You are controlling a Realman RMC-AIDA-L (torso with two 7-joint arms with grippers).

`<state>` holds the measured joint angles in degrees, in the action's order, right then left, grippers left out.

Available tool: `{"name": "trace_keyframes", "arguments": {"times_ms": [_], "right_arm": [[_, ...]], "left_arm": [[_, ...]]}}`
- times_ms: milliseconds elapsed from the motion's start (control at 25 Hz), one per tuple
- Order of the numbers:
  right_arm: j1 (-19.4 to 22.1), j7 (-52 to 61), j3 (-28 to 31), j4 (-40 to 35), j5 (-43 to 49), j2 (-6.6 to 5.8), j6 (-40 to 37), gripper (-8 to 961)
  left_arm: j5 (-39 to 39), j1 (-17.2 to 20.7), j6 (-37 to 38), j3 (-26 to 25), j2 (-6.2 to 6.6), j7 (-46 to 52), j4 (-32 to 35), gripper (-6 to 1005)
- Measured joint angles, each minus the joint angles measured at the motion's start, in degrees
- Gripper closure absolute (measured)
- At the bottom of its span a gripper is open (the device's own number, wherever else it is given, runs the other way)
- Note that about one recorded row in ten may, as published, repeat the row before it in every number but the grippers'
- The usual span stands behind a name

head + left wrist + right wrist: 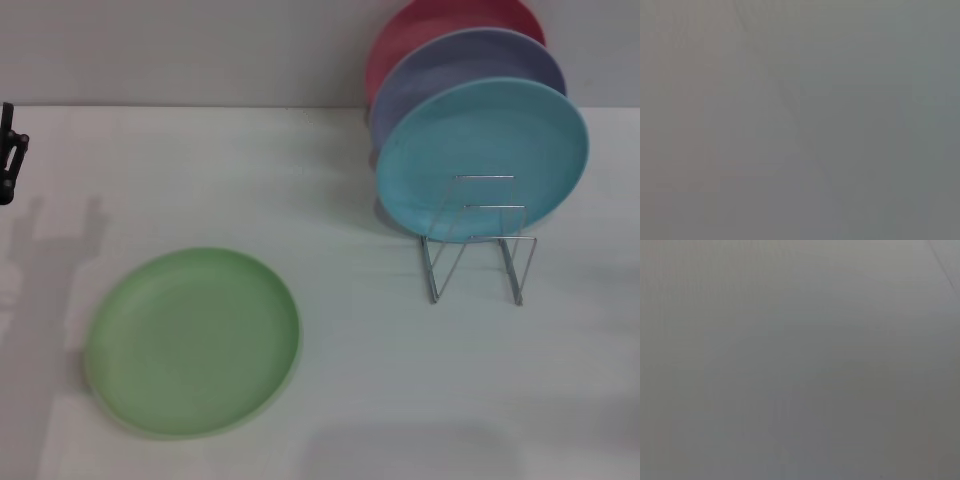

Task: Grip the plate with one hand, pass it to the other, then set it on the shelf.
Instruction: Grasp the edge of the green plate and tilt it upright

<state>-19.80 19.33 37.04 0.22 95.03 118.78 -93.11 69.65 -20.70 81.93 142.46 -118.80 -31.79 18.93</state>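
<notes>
Nearest the head camera lay the plate [192,342], light green and flat on the white table [400,400], in the left half of that view with nothing touching it. Well apart from it, at the far left edge of the head view, a dark part of the left gripper [10,152] showed above the table; whether its jaws stood apart or together could not be told, and the plate sat nearer the camera and to the right of it. On the right side stood the shelf [478,240], a small silver wire rack, with a turquoise-blue plate [482,155] upright in it, a lavender plate [470,70] behind that and a pink plate [440,25] farthest back. Its front loops held nothing. No right gripper appeared there. Both the left wrist view and the right wrist view showed only a plain grey surface.
</notes>
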Motion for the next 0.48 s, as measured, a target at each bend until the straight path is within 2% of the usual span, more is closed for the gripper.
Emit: {"name": "trace_keyframes", "arguments": {"times_ms": [80,280,480], "right_arm": [[-0.3,0.0,0.1,-0.4,0.0,-0.04,0.0,268],[-0.4,0.0,0.1,-0.6,0.0,-0.05,0.0,268],[-0.4,-0.1,0.1,-0.7,0.0,-0.04,0.0,269]], "left_arm": [[0.1,0.3,-2.6,-2.8,-0.02,-3.1,2.0,153],[0.1,0.3,-6.6,-7.2,0.17,-3.7,5.3,154],[0.1,0.3,-8.1,-8.8,0.31,-3.8,7.2,154]]}}
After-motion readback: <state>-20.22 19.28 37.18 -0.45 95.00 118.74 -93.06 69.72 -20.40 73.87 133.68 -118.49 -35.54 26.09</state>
